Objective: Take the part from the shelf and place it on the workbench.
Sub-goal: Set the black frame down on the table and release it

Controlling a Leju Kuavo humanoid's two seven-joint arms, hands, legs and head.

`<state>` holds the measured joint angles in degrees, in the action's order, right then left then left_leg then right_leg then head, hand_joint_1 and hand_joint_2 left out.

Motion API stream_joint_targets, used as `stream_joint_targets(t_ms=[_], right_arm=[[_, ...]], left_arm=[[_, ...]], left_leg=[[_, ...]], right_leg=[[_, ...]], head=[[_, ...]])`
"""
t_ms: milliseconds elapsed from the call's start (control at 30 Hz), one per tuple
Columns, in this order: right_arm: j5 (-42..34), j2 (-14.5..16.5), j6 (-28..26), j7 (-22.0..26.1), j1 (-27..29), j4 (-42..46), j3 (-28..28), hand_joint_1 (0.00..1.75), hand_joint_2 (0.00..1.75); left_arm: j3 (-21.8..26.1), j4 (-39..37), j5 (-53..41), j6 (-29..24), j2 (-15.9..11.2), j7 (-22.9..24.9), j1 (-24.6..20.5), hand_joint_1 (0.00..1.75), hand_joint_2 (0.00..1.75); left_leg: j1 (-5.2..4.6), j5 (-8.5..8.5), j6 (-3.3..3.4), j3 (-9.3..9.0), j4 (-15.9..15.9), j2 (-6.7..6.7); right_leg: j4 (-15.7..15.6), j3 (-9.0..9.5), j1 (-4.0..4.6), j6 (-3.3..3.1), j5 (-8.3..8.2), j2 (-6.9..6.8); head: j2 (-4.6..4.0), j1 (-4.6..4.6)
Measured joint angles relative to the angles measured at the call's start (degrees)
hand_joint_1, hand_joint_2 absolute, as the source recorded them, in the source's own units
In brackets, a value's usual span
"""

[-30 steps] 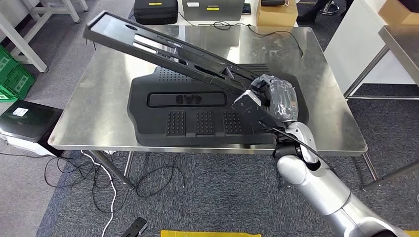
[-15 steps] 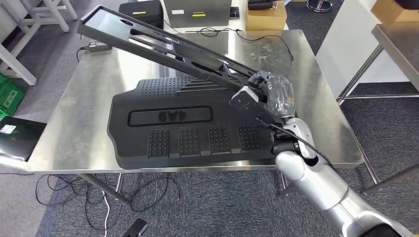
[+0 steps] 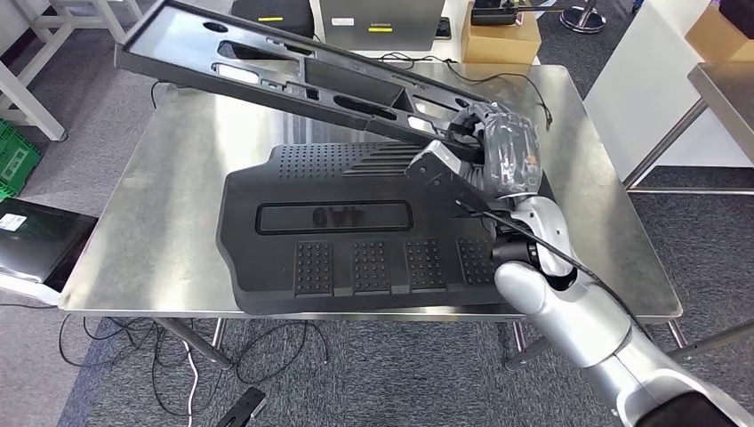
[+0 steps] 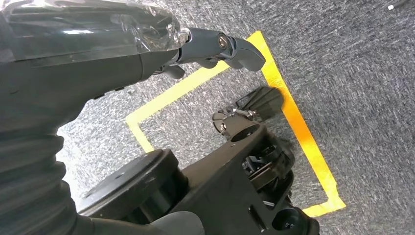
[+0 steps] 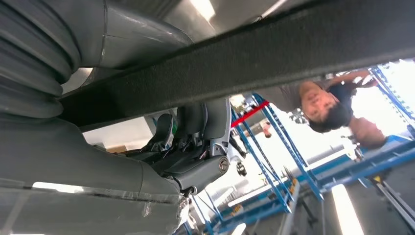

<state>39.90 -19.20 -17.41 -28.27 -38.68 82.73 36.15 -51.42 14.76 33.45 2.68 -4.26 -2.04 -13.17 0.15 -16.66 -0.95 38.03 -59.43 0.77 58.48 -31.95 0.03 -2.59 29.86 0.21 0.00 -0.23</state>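
The right hand (image 3: 498, 160) grips one end of the long black part (image 3: 293, 71), held slanting above the steel workbench (image 3: 178, 178) and its ribbed black mat (image 3: 356, 222) (left hand (image 4: 88, 63) hangs, seemingly empty), so I'd lower it level, releasing only once it rests flat.

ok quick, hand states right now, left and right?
Left hand: hanging over the floor, holding nothing; fully open.
Right hand: grips one end of the long black part above the workbench.
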Motion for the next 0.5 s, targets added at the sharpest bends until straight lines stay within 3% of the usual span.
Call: stream_joint_targets(t_ms=[67,167,500], right_arm=[[2.3,0.1,1.6,-0.5,-1.2,-0.2,0.5,1.75,1.75],[6.7,0.6,5.5,-0.7,-4.4,-1.4,2.3,1.75,1.75],[13.4,4.6,12.7,-0.6,-11.5,-8.8,8.5,1.75,1.75]], left_arm=[[0.0,0.0,-0.2,0.2,0.0,-0.4,-0.1,0.0,1.75],[0.0,0.0,-0.4,0.3,0.0,-1.0,-0.6,0.0,1.75],[0.0,0.0,0.1,1.5,0.0,-1.8,-1.5,0.0,1.75]], left_leg=[[-0.03,-0.01,0.08,0.03,0.0,0.0],[-0.09,0.05,0.21,0.05,0.0,-0.01],[-0.03,0.22,0.25,-0.05,0.2,-0.04]], right_leg=[[-0.1,0.06,-0.07,0.63,-0.04,0.0],[-0.2,0.04,-0.15,1.05,-0.07,-0.01],[-0.2,0.02,-0.09,1.26,-0.15,-0.05]], head=[[0.0,0.29],[0.0,0.44],[0.0,0.48]])
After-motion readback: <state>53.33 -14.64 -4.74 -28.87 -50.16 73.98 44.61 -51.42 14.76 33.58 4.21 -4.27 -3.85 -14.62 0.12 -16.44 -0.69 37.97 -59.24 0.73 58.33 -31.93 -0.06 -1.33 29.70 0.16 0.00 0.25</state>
